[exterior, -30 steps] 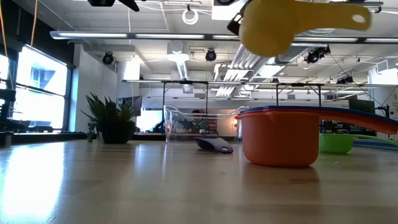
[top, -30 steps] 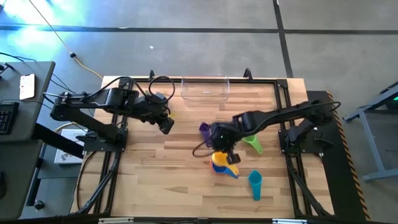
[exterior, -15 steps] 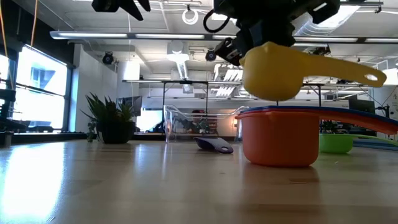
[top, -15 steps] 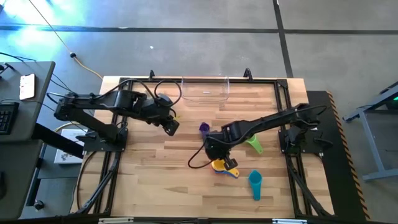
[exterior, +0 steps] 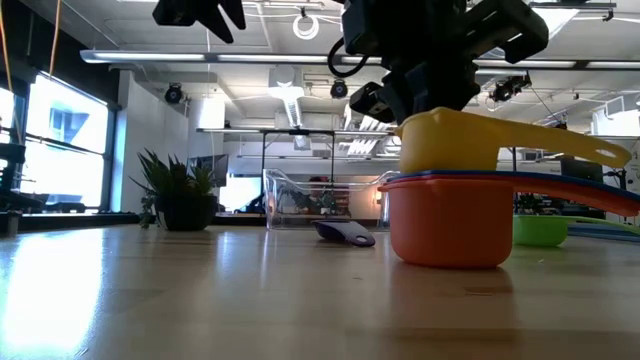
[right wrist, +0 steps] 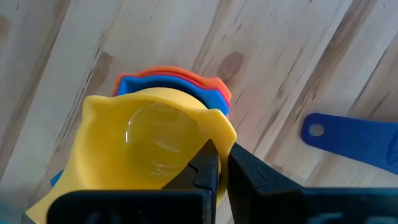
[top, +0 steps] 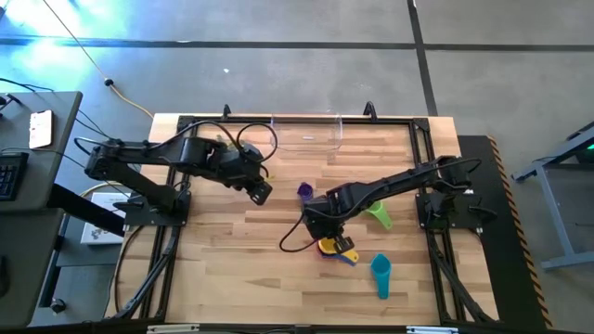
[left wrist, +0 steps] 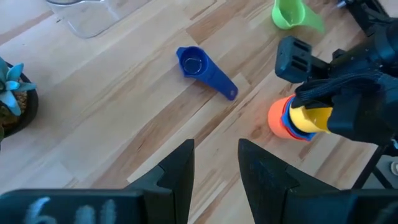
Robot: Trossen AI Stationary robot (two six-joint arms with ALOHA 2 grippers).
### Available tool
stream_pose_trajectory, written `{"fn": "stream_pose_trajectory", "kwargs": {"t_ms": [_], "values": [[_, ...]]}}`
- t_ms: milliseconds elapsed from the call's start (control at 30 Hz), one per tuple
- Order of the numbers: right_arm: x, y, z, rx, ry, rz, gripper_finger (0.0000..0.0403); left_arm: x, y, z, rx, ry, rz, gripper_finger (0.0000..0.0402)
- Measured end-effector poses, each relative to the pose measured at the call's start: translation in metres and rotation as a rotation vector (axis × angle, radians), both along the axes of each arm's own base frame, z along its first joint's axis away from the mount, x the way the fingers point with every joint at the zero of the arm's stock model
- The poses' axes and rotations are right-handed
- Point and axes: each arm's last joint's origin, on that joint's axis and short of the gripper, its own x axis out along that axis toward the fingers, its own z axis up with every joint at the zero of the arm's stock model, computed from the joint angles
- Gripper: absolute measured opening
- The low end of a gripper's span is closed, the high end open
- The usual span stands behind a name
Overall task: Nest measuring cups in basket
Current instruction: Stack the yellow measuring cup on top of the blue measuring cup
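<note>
A yellow measuring cup (exterior: 450, 146) sits on top of a stack of an orange cup (exterior: 450, 228) with a blue and a red rim (right wrist: 186, 79). My right gripper (right wrist: 224, 168) stands over the stack (top: 334, 248), shut on the yellow cup. A purple cup (top: 303, 191) lies on the table's middle, a green cup (top: 378, 215) to the right, and a teal cup (top: 381, 274) near the front. The clear basket (top: 306, 132) stands at the far edge. My left gripper (left wrist: 214, 168) hangs open, high above the table left of the purple cup (left wrist: 202, 67). My right gripper pinches the yellow cup's wall at the rim (right wrist: 219, 132), one finger inside the bowl and one outside. The fingers come from above, pointing steeply down. The cup rests upright in the stack, its handle (exterior: 570, 142) sticking out almost level.
A small potted plant (exterior: 180, 195) stands at the table's far left, also in the left wrist view (left wrist: 12, 93). A blue handle (right wrist: 354, 137) of the stack lies out over the wood. Bare wood lies along the near left of the table.
My right gripper has come down with the yellow cup, which hung clear above the stack and now sits inside it with its handle nearly level. My left gripper has moved a little toward the table's middle, staying open.
</note>
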Motion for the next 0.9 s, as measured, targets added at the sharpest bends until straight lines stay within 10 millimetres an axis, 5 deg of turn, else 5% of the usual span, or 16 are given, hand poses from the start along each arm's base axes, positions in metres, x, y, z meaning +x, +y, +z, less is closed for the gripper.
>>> {"fn": "stream_pose_trajectory", "kwargs": {"t_ms": [500, 900], "values": [[0.001, 0.0, 0.0, 0.004, -0.003, -0.022, 0.0059, 0.0, 0.0, 0.0, 0.0, 0.001, -0.001, 0.0113], [-0.014, -0.011, -0.003, -0.032, 0.192, -0.229, 0.0059, 0.0, 0.0, 0.0, 0.014, 0.006, -0.025, 0.0113]]}}
